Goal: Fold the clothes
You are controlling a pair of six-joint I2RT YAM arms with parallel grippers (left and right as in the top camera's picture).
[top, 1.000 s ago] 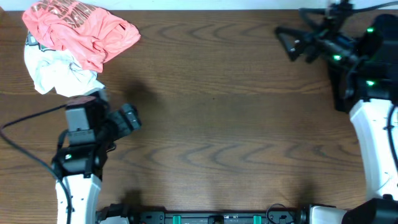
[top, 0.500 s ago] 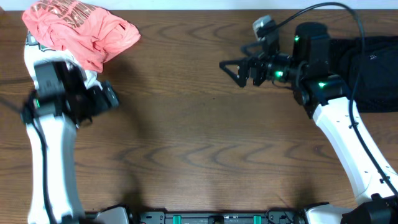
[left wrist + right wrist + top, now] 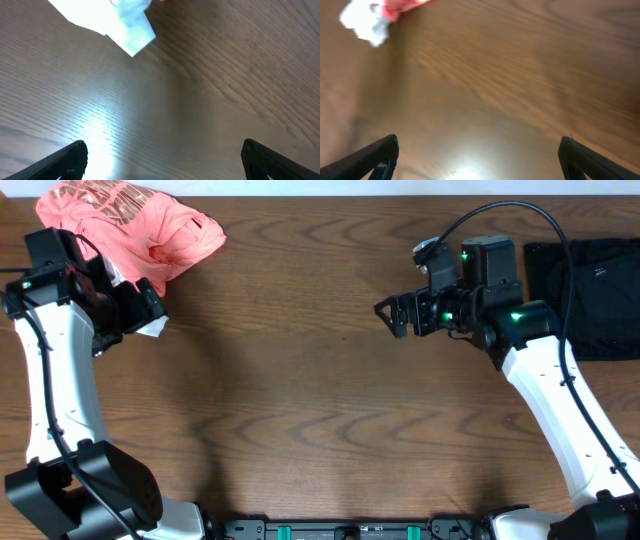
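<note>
A plain black garment [image 3: 588, 295] lies folded flat at the table's right edge, behind my right arm. My right gripper [image 3: 390, 318] hovers left of it over bare wood, pointing left. Its jaws are open and nothing is between the fingers [image 3: 376, 157]. My left gripper [image 3: 148, 305] is at the far left, beside the heap of other clothes. It is open over bare table [image 3: 165, 110], with the fingertips [image 3: 67, 159] wide apart. A corner of the white garment [image 3: 127, 25] lies just ahead of it.
A coral-pink printed shirt [image 3: 135, 220] is crumpled in the back left corner, on top of the white garment [image 3: 156, 328]. Both also show small in the right wrist view, the white garment [image 3: 365, 22] far off at top left. The brown wooden table [image 3: 320, 410] spans the view.
My left arm has swung from the front left up to the pink and white heap. My right arm has come away from the back right corner, uncovering the black garment.
</note>
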